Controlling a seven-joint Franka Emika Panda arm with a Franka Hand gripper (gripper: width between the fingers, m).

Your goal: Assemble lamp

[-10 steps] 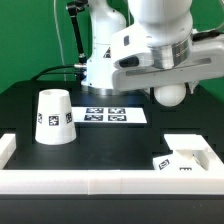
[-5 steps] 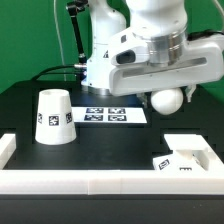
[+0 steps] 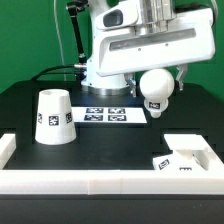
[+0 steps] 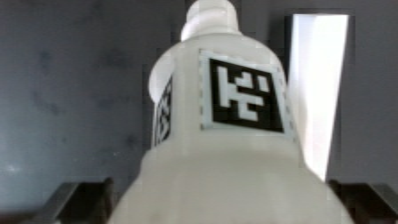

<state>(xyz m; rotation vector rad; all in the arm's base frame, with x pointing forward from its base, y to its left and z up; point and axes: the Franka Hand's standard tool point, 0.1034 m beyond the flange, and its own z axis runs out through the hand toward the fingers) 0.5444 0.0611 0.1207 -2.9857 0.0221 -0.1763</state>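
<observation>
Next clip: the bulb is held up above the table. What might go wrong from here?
1. The pincer holds the smooth bulb in mid-air, so it may slip or twist in the grip.
2. The base lies tucked by the white rails; lowering the bulb there may bump a rail.
3. The bulb fills the wrist view and hides the base, so lining the two up may go off.
</observation>
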